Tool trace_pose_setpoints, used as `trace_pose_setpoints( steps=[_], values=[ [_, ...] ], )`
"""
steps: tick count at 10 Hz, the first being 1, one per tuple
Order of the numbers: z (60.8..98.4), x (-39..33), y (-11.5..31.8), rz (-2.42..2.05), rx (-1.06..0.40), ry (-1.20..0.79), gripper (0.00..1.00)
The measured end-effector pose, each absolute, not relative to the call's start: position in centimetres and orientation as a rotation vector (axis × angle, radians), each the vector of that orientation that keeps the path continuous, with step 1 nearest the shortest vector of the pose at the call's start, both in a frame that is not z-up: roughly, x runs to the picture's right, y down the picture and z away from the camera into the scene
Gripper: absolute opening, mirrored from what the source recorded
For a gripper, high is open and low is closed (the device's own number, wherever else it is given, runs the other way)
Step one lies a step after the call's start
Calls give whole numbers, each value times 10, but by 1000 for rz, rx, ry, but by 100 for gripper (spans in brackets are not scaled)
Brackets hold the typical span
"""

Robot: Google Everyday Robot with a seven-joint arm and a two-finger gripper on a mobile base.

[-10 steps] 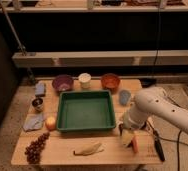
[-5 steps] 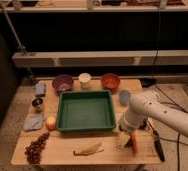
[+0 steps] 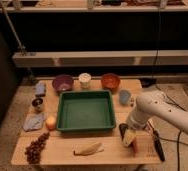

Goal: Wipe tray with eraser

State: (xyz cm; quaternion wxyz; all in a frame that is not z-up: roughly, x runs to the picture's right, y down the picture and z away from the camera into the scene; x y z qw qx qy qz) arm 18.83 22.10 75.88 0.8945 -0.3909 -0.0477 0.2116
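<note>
The wipe looks not yet begun. The tray [image 3: 85, 111] lies mid-bench with a bare bottom and nothing touching it. The gripper [image 3: 129, 137] hangs low over the near right of the bench [image 3: 62, 152], just right of the tray's near corner, its jaws wide and holding nothing that I can make out. The eraser [image 3: 122, 129], a small dark block, lies right beside the gripper and is partly hidden by it. Whether they touch I cannot tell. Grasping, carrying over the rim and rubbing the bottom all seem left to do.

The tray is green plastic, rectangular, smooth and shallow, with a raised rim. The eraser looks matte and oblong. An orange carrot [image 3: 135, 145] lies just near of the gripper, tapered. A thin black tool [image 3: 158, 145] lies further right. The bench is pale wood.
</note>
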Motion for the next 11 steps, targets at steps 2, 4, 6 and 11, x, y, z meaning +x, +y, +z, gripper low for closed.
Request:
trace_pose_setpoints(
  steps=[2,4,6,11],
  values=[
    [768,207,220,471,-811,-66,80],
    [779,204,220,482,-814,-58,80],
    [790,201,222,507,-812,-58,80],
    [798,191,226,525,-812,-65,80]
  ],
)
